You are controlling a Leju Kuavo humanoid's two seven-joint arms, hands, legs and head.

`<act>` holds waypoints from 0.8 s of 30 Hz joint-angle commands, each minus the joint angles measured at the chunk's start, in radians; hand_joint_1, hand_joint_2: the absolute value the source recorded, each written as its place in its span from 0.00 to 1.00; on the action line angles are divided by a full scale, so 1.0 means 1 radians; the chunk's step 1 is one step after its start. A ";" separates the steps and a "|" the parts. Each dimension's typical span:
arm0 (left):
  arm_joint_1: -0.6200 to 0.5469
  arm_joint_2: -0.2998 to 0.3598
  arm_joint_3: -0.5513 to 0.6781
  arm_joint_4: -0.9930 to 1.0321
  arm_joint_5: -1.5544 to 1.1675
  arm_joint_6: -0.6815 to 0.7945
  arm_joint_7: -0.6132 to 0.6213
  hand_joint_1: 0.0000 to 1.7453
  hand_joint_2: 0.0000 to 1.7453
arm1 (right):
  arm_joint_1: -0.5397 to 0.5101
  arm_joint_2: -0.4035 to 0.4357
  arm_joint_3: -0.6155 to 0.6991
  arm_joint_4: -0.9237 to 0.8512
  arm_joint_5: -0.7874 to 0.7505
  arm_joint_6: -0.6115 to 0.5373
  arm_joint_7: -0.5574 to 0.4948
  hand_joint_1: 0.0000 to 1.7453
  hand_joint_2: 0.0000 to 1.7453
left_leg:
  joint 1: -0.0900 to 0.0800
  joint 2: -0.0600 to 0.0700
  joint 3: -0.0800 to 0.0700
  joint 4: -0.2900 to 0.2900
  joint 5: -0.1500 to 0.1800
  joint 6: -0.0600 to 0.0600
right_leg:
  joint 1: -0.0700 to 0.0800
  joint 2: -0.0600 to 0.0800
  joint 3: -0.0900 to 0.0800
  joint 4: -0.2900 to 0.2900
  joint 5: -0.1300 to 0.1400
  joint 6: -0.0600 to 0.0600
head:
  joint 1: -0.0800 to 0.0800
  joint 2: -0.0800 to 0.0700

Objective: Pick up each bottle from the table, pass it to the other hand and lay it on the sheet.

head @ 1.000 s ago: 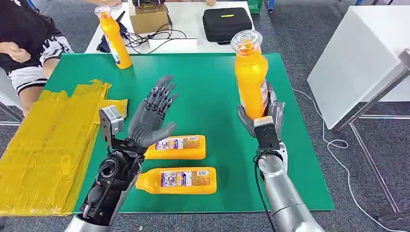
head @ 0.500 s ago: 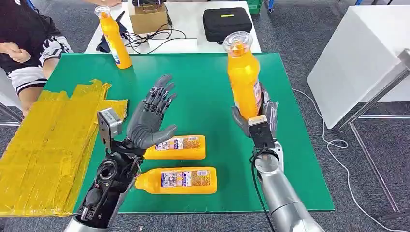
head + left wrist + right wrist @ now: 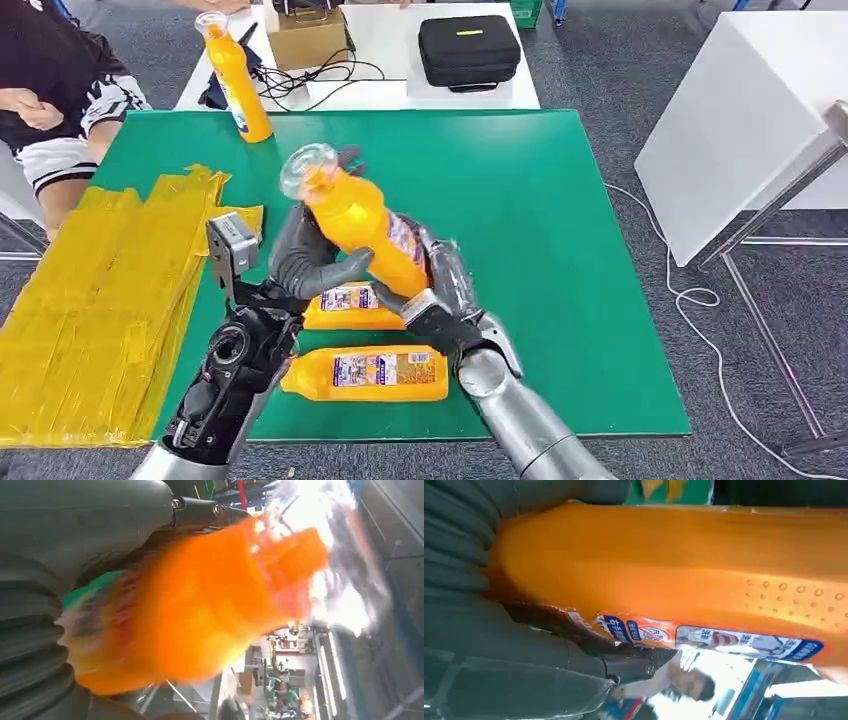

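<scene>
handover | right robot hand (image 3: pixel 435 300) grasps the orange bottle (image 3: pixel 355 215) low on its body, tilted toward 11 o'clock above the green counter (image 3: pixel 560 230) | left robot hand (image 3: pixel 305 255) cups the bottle, not visibly clenched | risk: early release drops it onto the two lying bottles (image 3: pixel 370 372) | yellow sheet (image 3: pixel 90 300) at 9 o'clock

Some text can be made out: the bottle (image 3: pixel 684 575) carries a blue and white label (image 3: pixel 704 637), whose printing includes the Chinese characters "右手".
</scene>
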 commanded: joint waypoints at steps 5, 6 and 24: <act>-0.034 0.024 0.074 0.136 0.042 0.006 -0.025 0.00 1.00 | -0.026 -0.047 0.136 0.000 -0.119 0.156 -0.080 1.00 1.00 | -0.001 0.000 0.008 -0.002 -0.002 -0.001 | -0.001 0.000 0.008 -0.001 -0.002 0.000 | 0.000 0.000; -0.034 0.024 0.076 0.142 0.044 0.006 -0.024 0.00 1.00 | -0.025 -0.046 0.138 -0.002 -0.119 0.157 -0.080 1.00 1.00 | -0.001 0.000 0.005 -0.001 -0.002 -0.001 | -0.001 0.000 0.005 -0.001 -0.001 0.000 | 0.000 0.000; 0.018 0.032 0.131 0.112 0.046 0.043 -0.081 1.00 1.00 | -0.028 -0.036 0.134 0.034 -0.099 0.161 -0.080 1.00 1.00 | 0.000 0.000 0.004 -0.001 -0.002 -0.001 | 0.000 0.001 0.005 -0.001 -0.001 0.000 | 0.000 0.000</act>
